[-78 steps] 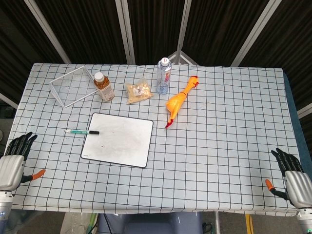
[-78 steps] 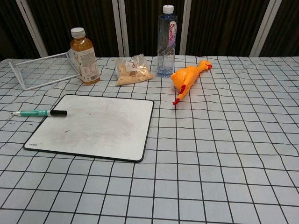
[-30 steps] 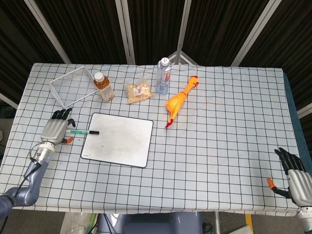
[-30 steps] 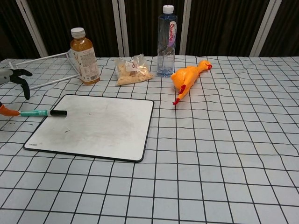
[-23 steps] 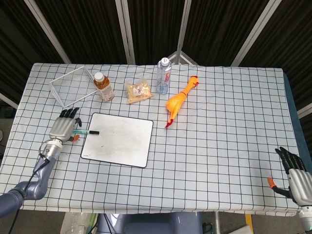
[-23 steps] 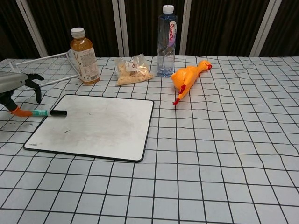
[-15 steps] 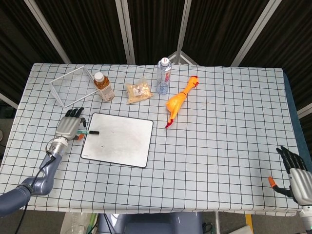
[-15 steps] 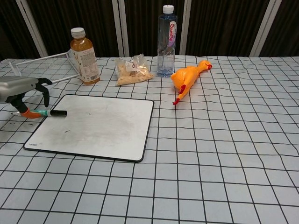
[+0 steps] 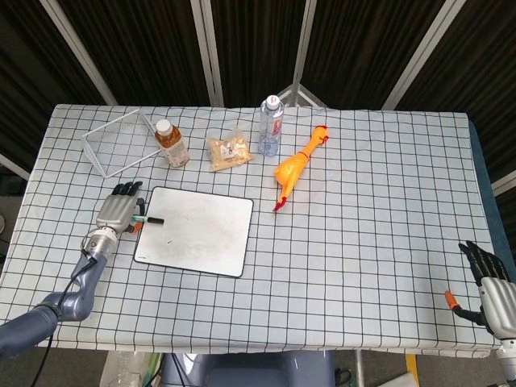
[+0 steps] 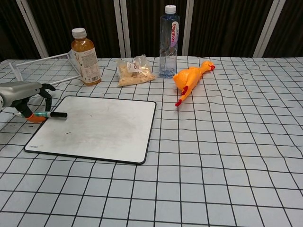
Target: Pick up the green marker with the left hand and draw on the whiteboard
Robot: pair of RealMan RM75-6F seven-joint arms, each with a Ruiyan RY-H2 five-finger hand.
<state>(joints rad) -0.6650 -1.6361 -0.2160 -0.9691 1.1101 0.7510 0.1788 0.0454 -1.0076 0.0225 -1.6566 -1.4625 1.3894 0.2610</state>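
Spread across both views, a surface (image 9: 363,210) under a white cloth ruled in black squares, dark curtains behind. Lay flat on its left half, a whiteboard (image 9: 195,230) (image 10: 94,127) with a black rim, faintly smudged. Stood beyond the board's far left corner, a white wire basket (image 9: 117,143) (image 10: 40,70) tipped on its side, just beside an amber drink bottle (image 9: 170,143) (image 10: 85,56). Lay to the right of that bottle, a clear bag of snacks (image 9: 229,151) (image 10: 134,71); stood upright further right, a tall water bottle (image 9: 271,125) (image 10: 168,41); sprawled on its side near the board's far right corner, an orange rubber chicken (image 9: 295,168) (image 10: 189,78), head away from the robot.

Reached in at the board's left edge, the left hand (image 9: 121,212) (image 10: 26,94), palm down over the green marker (image 9: 145,219) (image 10: 49,114), dark fingers (image 10: 46,91) curved downward and apart, orange thumb tip low by the marker's middle. The thumb touched the marker; could not tell from either view whether any grip was made. Lay on the cloth, that marker, black cap pointing right and just overlapping the board's left edge, most of the green barrel hidden under the hand in the head view.

Hovered at the near right corner, well apart from everything, the right hand (image 9: 488,282), fingers spread, holding nothing.
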